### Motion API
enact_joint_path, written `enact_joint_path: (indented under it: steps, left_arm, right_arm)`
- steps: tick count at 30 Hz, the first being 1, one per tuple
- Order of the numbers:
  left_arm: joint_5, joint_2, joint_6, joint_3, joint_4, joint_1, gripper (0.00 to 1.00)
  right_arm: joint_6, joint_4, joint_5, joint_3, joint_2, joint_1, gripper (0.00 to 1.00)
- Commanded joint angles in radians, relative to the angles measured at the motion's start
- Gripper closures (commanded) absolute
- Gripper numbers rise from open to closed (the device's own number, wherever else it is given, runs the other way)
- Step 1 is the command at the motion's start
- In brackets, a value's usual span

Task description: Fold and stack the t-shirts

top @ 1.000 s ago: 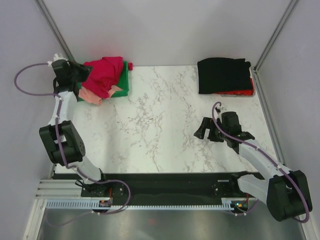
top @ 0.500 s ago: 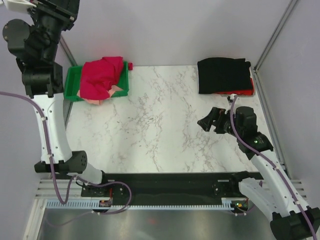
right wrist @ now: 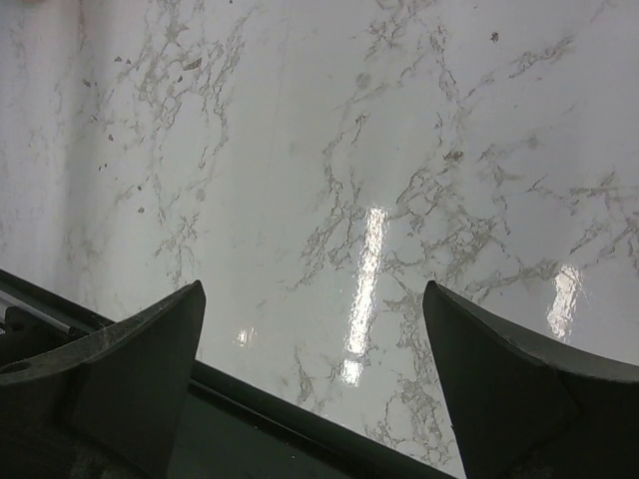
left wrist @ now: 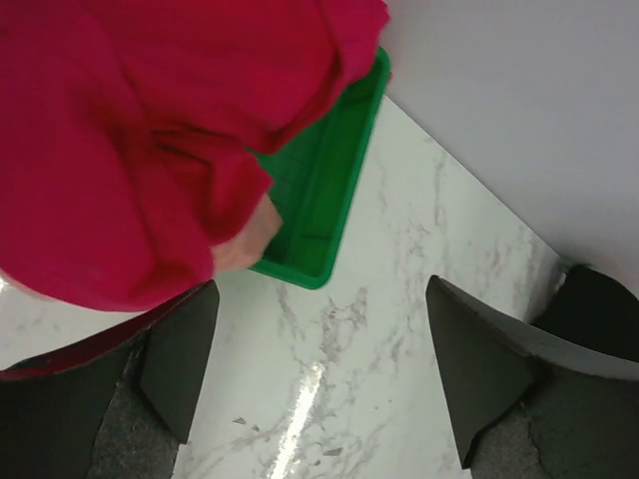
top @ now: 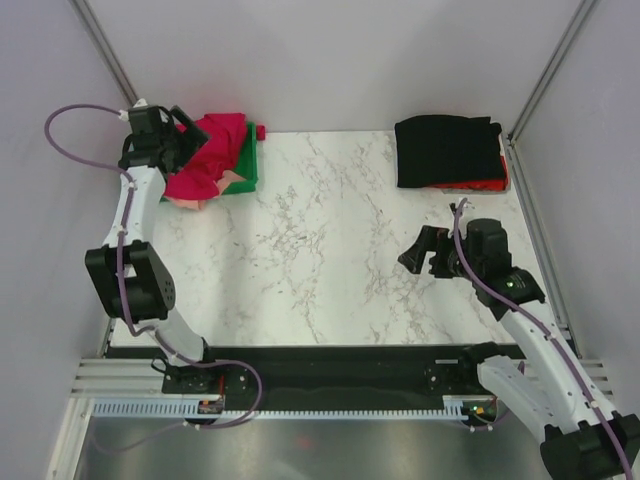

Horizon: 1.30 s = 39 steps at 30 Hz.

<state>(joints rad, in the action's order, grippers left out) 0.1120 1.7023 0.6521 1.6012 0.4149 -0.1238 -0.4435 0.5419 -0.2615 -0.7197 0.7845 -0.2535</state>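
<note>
A crumpled crimson-red t-shirt (top: 210, 148) (left wrist: 120, 150) lies heaped on the green tray (top: 250, 160) (left wrist: 319, 200) at the back left. A salmon-pink t-shirt (top: 196, 202) (left wrist: 245, 239) peeks out from under it. My left gripper (top: 186, 140) (left wrist: 319, 369) hangs open at the heap's left edge, with only marble between its jaws. A folded black t-shirt (top: 447, 150) rests at the back right on a red one (top: 482, 186). My right gripper (top: 426, 252) (right wrist: 315, 369) is open over bare marble, holding nothing.
The white marble table (top: 320, 250) runs between the tray and the folded stack. A black strip (right wrist: 260, 419) marks the table's near edge under my right gripper. Grey walls and slanted metal posts (top: 545, 70) close in the back corners.
My left gripper opened; the arm swung up high and came back down beside the tray. The shirt heap settled onto the tray. My right arm shifted slightly to the right.
</note>
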Motion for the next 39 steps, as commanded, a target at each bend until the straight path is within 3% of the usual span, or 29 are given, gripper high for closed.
enact_joint_path:
  steps: [1, 12, 19, 21, 22, 23, 28, 29, 37, 39]
  left_arm:
    - [-0.06, -0.015, -0.106, 0.032, -0.067, -0.097, 0.08]
    - [-0.089, 0.273, -0.187, 0.123, -0.096, -0.183, 0.14]
    - [-0.14, 0.359, -0.195, 0.221, -0.097, -0.183, 0.21]
    - [-0.137, 0.376, -0.206, 0.242, -0.096, -0.183, 0.34]
    - [-0.133, 0.378, -0.207, 0.253, -0.096, -0.181, 0.44]
    - [-0.13, 0.378, -0.207, 0.261, -0.094, -0.181, 0.6]
    - [-0.141, 0.35, -0.189, 0.276, -0.088, -0.175, 0.85]
    - [-0.14, 0.346, -0.186, 0.279, -0.085, -0.172, 0.96]
    - [-0.158, 0.316, -0.216, 0.304, -0.074, -0.129, 0.98]
    - [-0.198, 0.313, -0.22, 0.305, -0.047, -0.128, 0.83]
  right_arm:
    - [0.023, -0.017, -0.005, 0.006, 0.025, -0.004, 0.02]
    - [0.031, -0.085, -0.021, 0.032, 0.114, -0.004, 0.02]
    - [0.026, -0.128, -0.021, 0.059, 0.165, -0.003, 0.02]
    - [0.026, -0.135, -0.019, 0.065, 0.17, -0.003, 0.02]
    - [0.025, -0.14, -0.019, 0.066, 0.171, -0.004, 0.02]
    - [0.025, -0.146, -0.019, 0.069, 0.173, -0.004, 0.02]
    - [0.023, -0.152, -0.019, 0.075, 0.18, -0.004, 0.02]
    - [0.022, -0.152, -0.019, 0.077, 0.179, -0.004, 0.02]
    - [0.023, -0.154, -0.021, 0.08, 0.17, -0.003, 0.02]
    - [0.025, -0.154, -0.028, 0.08, 0.167, -0.004, 0.02]
